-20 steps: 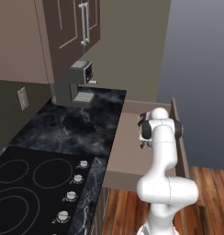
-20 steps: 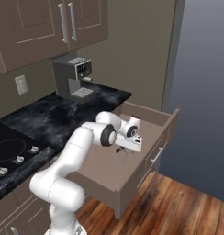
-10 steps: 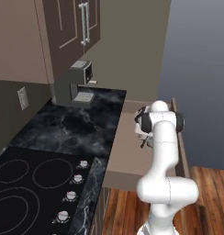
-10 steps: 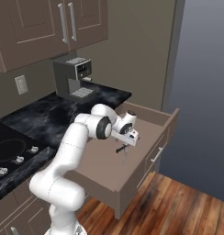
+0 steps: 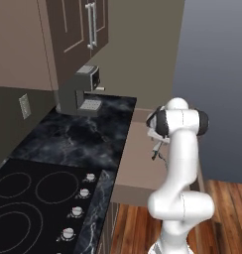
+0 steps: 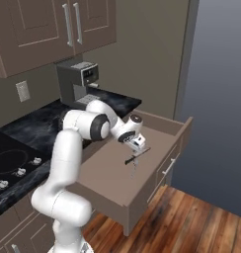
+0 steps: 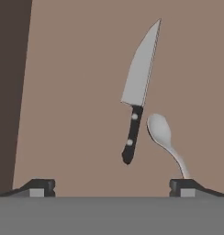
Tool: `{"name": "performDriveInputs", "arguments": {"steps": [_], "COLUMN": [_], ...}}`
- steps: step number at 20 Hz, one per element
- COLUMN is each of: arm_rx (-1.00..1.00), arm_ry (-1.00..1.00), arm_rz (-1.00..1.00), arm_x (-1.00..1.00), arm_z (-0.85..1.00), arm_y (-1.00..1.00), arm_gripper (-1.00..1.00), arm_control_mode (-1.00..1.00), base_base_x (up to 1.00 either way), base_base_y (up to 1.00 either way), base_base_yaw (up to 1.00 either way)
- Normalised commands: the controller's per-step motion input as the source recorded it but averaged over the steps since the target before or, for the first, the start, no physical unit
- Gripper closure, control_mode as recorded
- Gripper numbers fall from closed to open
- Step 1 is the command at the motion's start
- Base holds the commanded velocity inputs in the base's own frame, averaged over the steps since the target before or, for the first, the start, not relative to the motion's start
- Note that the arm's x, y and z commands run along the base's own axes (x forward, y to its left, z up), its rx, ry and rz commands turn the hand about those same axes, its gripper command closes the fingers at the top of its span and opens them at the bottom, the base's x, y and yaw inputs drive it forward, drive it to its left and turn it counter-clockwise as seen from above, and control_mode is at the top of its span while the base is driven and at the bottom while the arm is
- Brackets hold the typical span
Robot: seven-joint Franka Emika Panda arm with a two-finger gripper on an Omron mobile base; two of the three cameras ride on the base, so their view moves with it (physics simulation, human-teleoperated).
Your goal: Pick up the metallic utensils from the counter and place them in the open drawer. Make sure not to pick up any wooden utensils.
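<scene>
Matte beige drawer (image 7: 77,69): pointed steel knife (image 7: 137,87), round-headed spoon (image 7: 163,140)

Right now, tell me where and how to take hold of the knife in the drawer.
Grip the knife by its dark handle, coming straight down with the gripper and closing across the handle's narrow width. It lies flat on the drawer floor, so probably only the top is reachable.

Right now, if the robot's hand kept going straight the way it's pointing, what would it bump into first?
Probably the knife lying on the open drawer's floor, or the bare floor next to it. The open hand points straight down there. The small silver spoon lies off to one side.
</scene>
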Motion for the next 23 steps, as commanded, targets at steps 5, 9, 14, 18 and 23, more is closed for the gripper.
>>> {"name": "performDriveInputs", "arguments": {"steps": [5, 9, 14, 18, 23], "arm_rx": [0.00, 0.00, 0.00, 0.00, 0.00], "arm_ry": [-0.19, -0.19, -0.13, -0.07, -0.02], "arm_rz": [-0.14, -0.10, -0.08, -0.06, -0.02], "arm_x": [-0.69, -0.62, -0.38, -0.57, -0.95], "arm_z": [0.97, 1.00, 1.00, 1.00, 1.00], "arm_y": [0.00, 0.00, 0.00, 0.00, 0.00], "arm_gripper": [-1.00, -1.00, -1.00, -1.00, -1.00], "arm_control_mode": [-1.00, -1.00, -1.00, -1.00, -1.00], "base_base_x": [0.00, 0.00, 0.00, 0.00, 0.00], "base_base_y": [0.00, 0.00, 0.00, 0.00, 0.00], "base_base_yaw": [0.00, 0.00, 0.00, 0.00, 0.00]}}
